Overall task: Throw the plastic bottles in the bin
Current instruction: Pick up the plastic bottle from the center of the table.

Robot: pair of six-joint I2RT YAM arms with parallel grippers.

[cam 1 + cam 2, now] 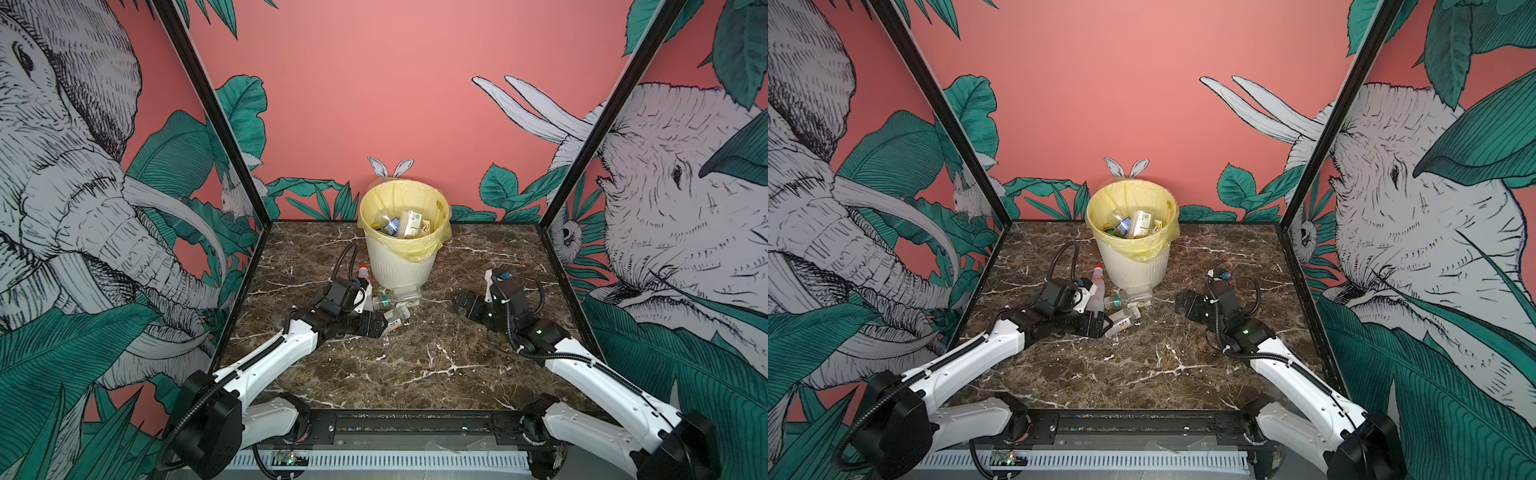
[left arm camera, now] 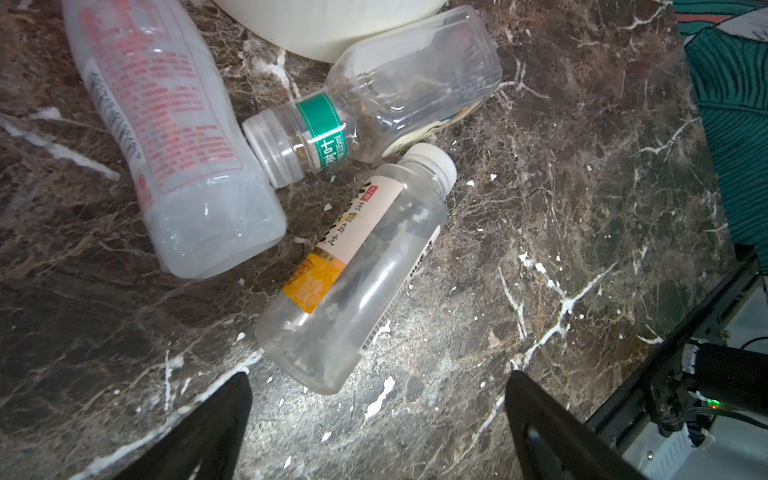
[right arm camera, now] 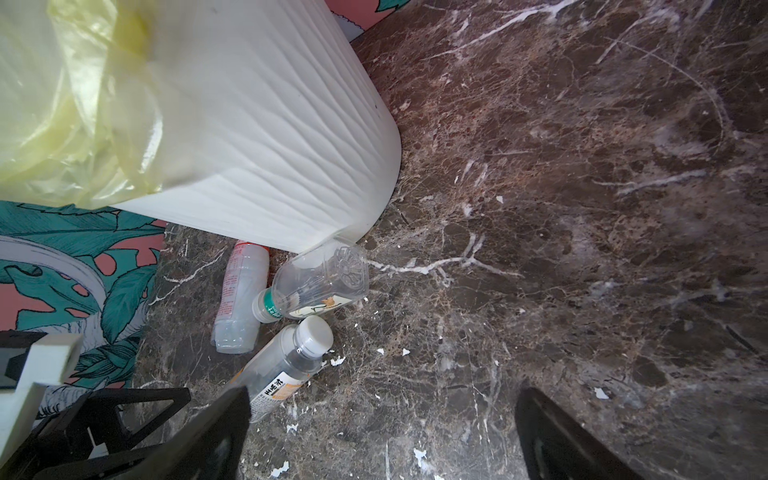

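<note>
The cream ribbed bin (image 1: 400,266), lined with a yellow bag, stands at the back of the table with several plastic bottles (image 1: 405,224) inside. Three more lie at its foot: a red-capped cloudy one (image 2: 166,124), a clear square one with a green neck band (image 2: 395,91), and a white-capped one with an orange label (image 2: 353,270). My left gripper (image 2: 378,380) is open, low over the table, its fingertips just short of the white-capped bottle's base and touching nothing. My right gripper (image 3: 382,395) is open over bare marble to the right of the bin, holding nothing.
The brown marble table (image 1: 415,365) is boxed in by black frame posts and printed walls on the left, right and back. The left arm's cable (image 1: 345,257) loops up beside the bin. White flecks dot the marble.
</note>
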